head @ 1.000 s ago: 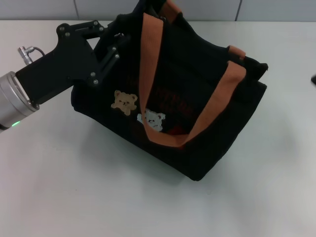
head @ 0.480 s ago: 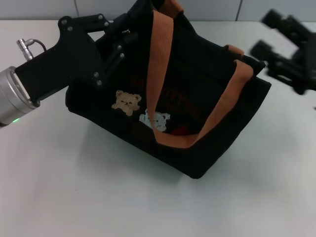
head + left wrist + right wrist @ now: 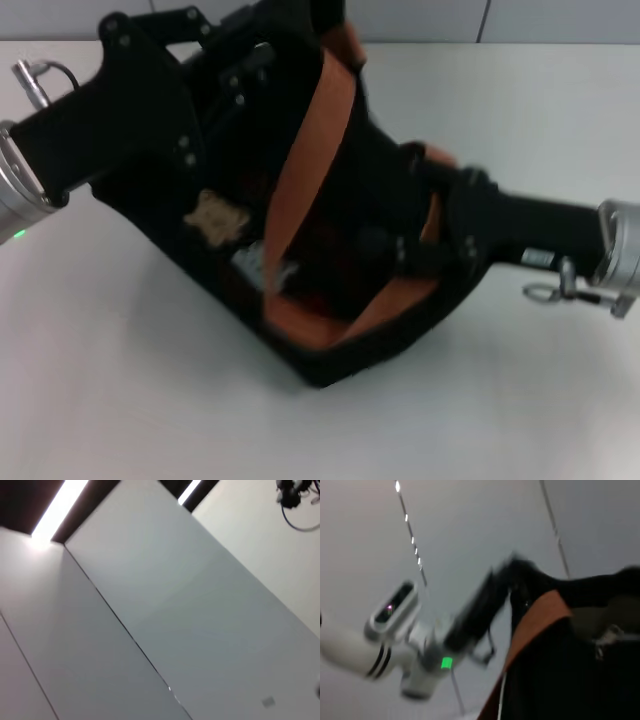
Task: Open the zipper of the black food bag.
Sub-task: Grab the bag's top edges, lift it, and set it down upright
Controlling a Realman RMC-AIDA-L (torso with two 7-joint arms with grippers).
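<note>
The setting looks like a robotics lab or test room. A plain white bench [image 3: 120, 400] fills the head view, backed at its far edge by pale grey wall panels [image 3: 420, 18] split by thin seams. The left wrist view shows a ceiling with long strip lights [image 3: 57, 505].

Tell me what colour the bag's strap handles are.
Orange-brown strap handles, clearest in the head view.

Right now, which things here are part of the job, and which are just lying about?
Part of the job:
- black food bag, tilted on the table
- left hand, at the bag's top corner
- right hand, against the bag's right side

Just there:
- white table
- nothing else lies loose on it
</note>
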